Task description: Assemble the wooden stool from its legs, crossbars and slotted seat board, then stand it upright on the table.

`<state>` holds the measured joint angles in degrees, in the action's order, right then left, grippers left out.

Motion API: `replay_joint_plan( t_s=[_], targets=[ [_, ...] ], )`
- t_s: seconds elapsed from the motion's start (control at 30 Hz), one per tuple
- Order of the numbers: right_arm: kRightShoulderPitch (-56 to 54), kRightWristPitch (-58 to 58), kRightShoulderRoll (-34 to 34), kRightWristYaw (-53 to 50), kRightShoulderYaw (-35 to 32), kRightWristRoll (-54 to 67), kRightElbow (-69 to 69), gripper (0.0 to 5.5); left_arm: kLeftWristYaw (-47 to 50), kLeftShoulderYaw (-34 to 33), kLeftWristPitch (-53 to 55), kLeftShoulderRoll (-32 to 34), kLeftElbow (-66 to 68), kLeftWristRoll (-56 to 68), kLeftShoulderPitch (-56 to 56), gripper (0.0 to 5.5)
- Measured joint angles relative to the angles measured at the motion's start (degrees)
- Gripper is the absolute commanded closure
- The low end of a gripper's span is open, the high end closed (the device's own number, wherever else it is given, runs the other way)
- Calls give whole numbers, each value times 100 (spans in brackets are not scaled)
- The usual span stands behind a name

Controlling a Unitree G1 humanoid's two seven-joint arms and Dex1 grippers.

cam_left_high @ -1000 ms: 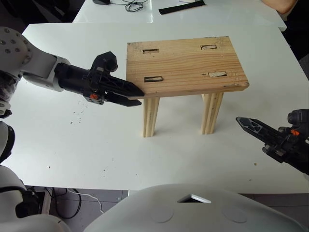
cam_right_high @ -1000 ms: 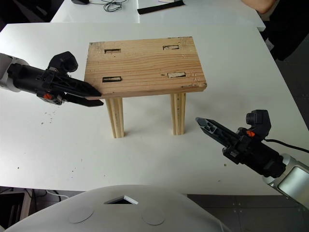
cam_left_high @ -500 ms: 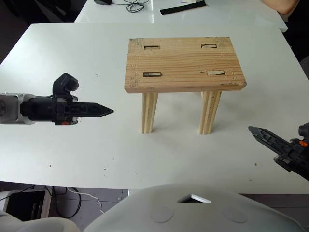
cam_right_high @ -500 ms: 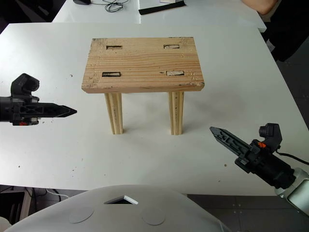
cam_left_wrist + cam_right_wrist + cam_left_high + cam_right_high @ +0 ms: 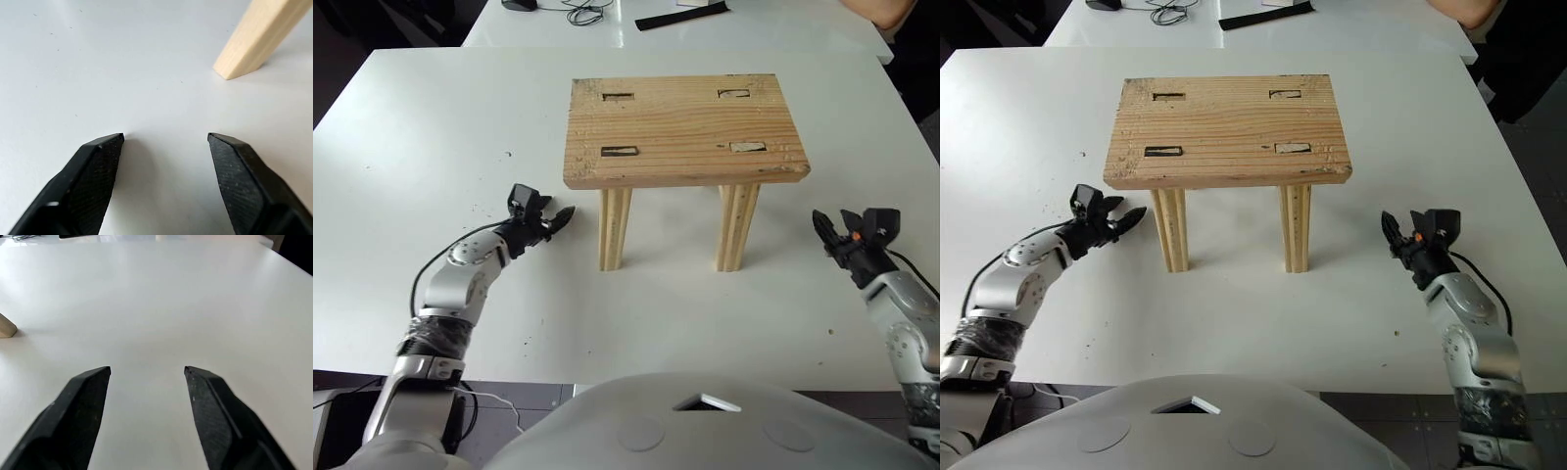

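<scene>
**Left eye view:** A pale wooden stool with a rectangular slotted seat board (image 5: 685, 132) stands upright near the middle of the white desk (image 5: 431, 127). The seat board is on top and shows 4 slots. The 2 nearer legs, the left one (image 5: 615, 227) and the right one (image 5: 736, 225), rest their feet on the desk. The left gripper (image 5: 560, 218) lies low over the desk at 9 o'clock from the left leg, near it but apart. Its black fingers are spread and hold nothing. The right gripper (image 5: 830, 221) sits at 3 o'clock from the right leg, well apart from it, with its fingers parted and nothing between them. At 12 o'clock, a second white desk (image 5: 783, 29) carries a black strap (image 5: 680, 15) and dark cables (image 5: 582, 10).

**Right eye view:** The stool (image 5: 1229, 127) stands level on the desk between both grippers. The left gripper (image 5: 1128, 211) points toward the stool's left leg without touching it. The right gripper (image 5: 1398, 223) is clear of the wood.

**Left wrist view:** The 2 black fingers (image 5: 93, 166) of the left gripper (image 5: 166, 137) are wide apart over bare desk surface. The foot of a wooden leg (image 5: 254, 44) stands beyond the fingertips, untouched.

**Right wrist view:** The right gripper (image 5: 146, 368) has its fingers (image 5: 80, 401) spread wide, with only white desk between them. The foot of a stool leg (image 5: 6, 327) stands farther off to one side.
</scene>
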<state>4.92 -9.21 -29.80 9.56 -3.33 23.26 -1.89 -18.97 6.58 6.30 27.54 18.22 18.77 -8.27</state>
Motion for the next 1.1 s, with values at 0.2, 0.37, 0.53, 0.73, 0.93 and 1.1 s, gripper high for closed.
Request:
replay_joint_plan(
  t_s=[0.2,0.37,0.53,0.73,0.93,1.1],
  targets=[
    [-1550,1368,693,-488,508,-1585,-2104,271,1050,-77,-1255,-973,1701,-999,-1022,232],
    [-1667,1927,1270,-1285,154,-1862,-2953,271,1365,-171,-2174,-1439,2453,-1372,-1288,232],
    [-1520,2411,1714,-1112,71,-1778,-3029,271,1678,-315,-2646,-1762,2466,-1546,-1120,232],
    [-1689,2596,1884,-906,122,-1935,-3252,271,2146,-677,-2822,-1923,2439,-1603,-1107,232],
    [-2004,2732,2029,-809,155,-2101,-3649,271,2303,-854,-2569,-2046,2437,-1640,-1203,232],
    [-2320,2896,2085,-822,112,-2190,-4116,271,2209,-916,-2567,-2069,2431,-1644,-1225,232]
  ],
)
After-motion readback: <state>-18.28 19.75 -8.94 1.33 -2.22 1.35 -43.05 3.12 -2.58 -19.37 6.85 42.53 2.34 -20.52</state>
